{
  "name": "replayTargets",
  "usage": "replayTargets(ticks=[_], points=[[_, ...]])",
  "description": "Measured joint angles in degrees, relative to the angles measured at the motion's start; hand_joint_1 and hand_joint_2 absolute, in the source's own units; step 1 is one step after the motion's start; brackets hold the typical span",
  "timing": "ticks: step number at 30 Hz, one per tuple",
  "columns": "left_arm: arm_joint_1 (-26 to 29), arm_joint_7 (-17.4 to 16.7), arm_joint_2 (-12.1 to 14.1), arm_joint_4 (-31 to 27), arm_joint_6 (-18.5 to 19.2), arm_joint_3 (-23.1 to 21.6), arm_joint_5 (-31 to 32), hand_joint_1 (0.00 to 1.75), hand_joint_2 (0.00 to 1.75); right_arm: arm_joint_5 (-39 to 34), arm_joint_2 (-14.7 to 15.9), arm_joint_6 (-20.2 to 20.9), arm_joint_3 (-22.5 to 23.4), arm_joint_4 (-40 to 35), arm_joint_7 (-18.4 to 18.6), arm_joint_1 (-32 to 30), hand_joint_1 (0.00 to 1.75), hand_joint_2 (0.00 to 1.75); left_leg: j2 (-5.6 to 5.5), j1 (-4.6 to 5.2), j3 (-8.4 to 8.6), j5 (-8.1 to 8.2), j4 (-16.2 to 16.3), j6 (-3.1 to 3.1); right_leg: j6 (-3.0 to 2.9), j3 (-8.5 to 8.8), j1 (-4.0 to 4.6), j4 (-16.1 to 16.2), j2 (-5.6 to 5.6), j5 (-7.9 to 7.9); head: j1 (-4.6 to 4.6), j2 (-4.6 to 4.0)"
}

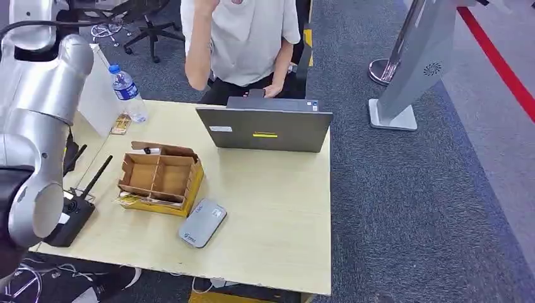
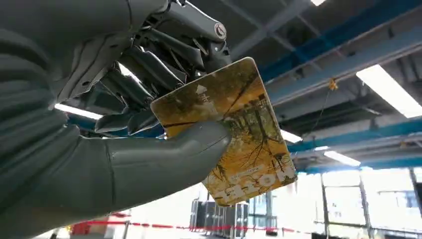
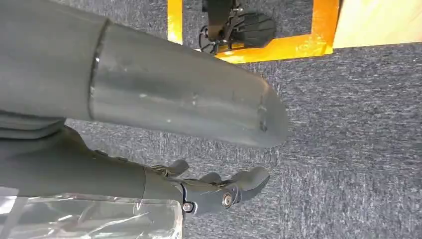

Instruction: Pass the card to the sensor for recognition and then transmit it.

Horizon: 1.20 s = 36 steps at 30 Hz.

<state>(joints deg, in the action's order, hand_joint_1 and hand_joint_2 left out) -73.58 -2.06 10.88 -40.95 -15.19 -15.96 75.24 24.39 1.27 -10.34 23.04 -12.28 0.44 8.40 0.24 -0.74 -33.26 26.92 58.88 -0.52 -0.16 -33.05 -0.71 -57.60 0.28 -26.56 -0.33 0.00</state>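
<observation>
A yellow card (image 2: pixel 239 129) printed with autumn trees is pinched between the thumb and dark fingers of my left hand (image 2: pixel 149 99); ceiling beams and lights lie behind it in the left wrist view. My silver left arm (image 1: pixel 44 126) rises along the left edge of the head view. The grey flat sensor (image 1: pixel 202 223) lies on the wooden table (image 1: pixel 277 214) near its front edge, beside a cardboard box. My right hand (image 3: pixel 164 114) hangs over grey carpet with its fingers apart and nothing in it.
A divided cardboard box (image 1: pixel 161 178) sits left of the sensor, and a black remote controller at the table's left corner. A grey laptop (image 1: pixel 265 128) stands at the far edge before a seated person (image 1: pixel 243 44). A water bottle (image 1: pixel 128 92) is back left. A white stand (image 1: pixel 416 69) is on the right carpet.
</observation>
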Motion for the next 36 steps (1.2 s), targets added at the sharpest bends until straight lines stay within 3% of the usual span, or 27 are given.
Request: replayTargets(ticks=[26,33,36], points=[[42.5,5.2,2.5,-33.2,-11.4,-3.8,-0.6,1.75,1.75,-1.2,0.0,-1.7,4.9,0.5,-2.1,-3.5,0.00,0.00,-0.02,-0.01,-0.10,0.01,0.0,0.01,0.01,-0.09,0.00,0.0,-0.04,-0.03,0.02,0.00],[55.1,6.7,2.8,-40.2,-12.1,-6.1,0.5,1.75,1.75,-1.1,0.0,-2.1,6.3,0.5,-2.4,-4.1,0.00,0.00,-0.04,0.01,-0.17,0.04,0.0,0.02,0.03,-0.15,-0.01,0.0,-0.08,-0.05,0.02,0.00],[58.0,7.1,2.7,-41.2,-12.0,-6.9,0.6,1.75,1.75,-1.1,0.0,-2.1,6.5,0.5,-2.4,-4.3,0.00,0.00,-0.04,-0.04,-0.32,0.03,0.0,0.03,0.03,-0.25,0.00,0.1,-0.08,-0.04,0.19,0.00]])
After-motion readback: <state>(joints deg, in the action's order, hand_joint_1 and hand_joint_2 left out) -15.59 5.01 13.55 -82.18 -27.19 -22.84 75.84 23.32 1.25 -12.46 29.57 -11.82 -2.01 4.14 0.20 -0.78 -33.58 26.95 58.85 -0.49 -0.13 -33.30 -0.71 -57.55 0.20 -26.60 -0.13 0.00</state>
